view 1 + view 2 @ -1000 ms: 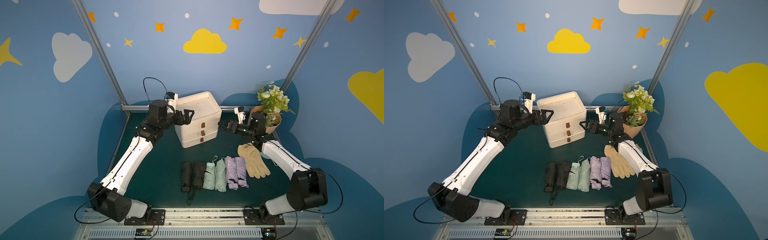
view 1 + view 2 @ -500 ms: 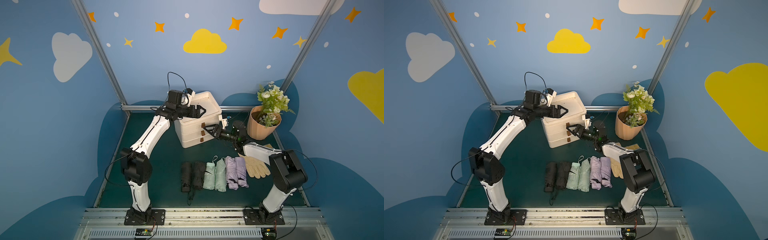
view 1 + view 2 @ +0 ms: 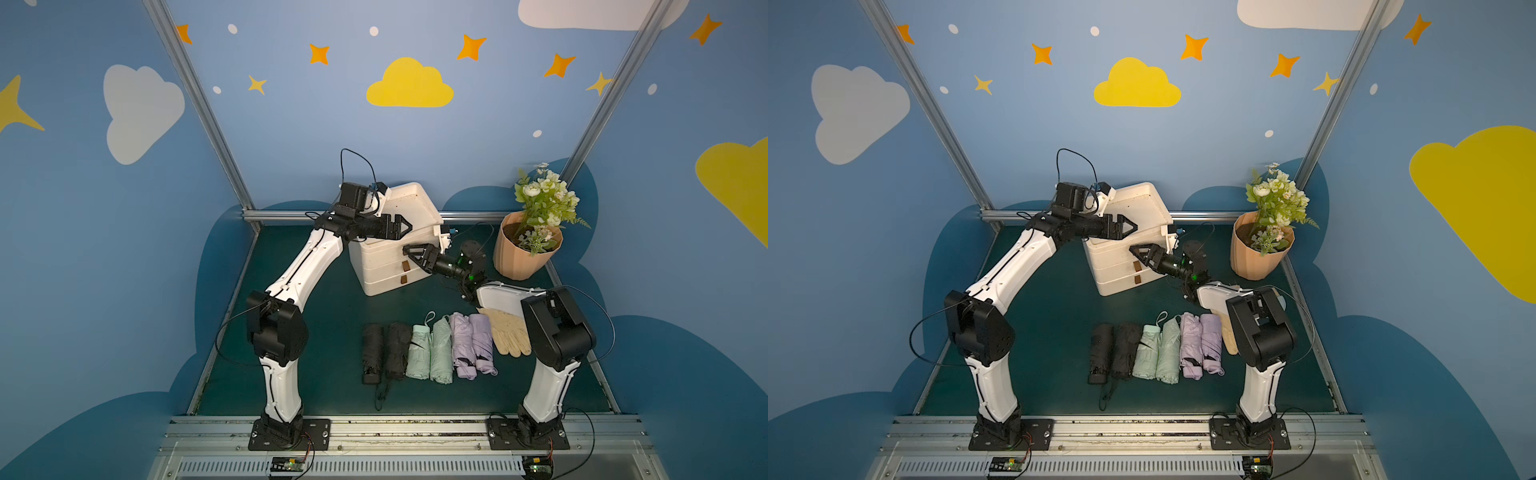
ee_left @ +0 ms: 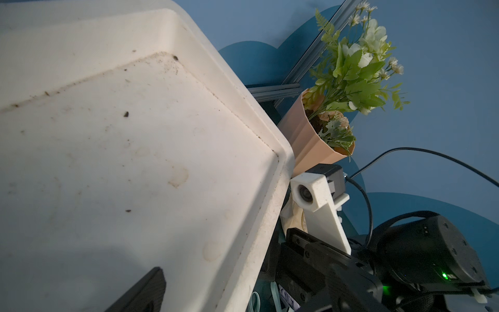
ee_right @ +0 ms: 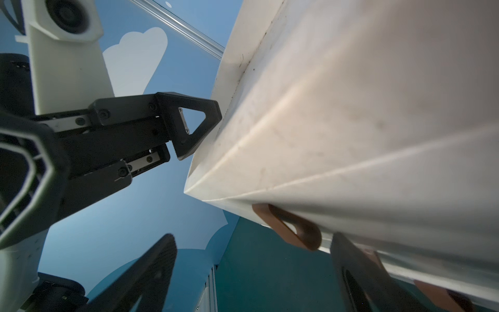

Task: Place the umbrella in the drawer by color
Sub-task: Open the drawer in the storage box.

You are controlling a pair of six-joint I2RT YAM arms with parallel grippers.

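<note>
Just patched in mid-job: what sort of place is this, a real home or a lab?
Most likely a staged lab booth, not a home: blue walls painted with clouds and stars, bare aluminium frame posts, and a metal mounting rail along the front. The drawer unit and folded umbrellas look like props.

Both top views came to me softly and evenly lit from overhead, slightly dim, the frame posts [image 3: 200,104] splaying at the edges. On the right wrist view the near fingers [image 5: 156,267] were blurred and the drawer unit [image 5: 378,121] looked washed out.
</note>
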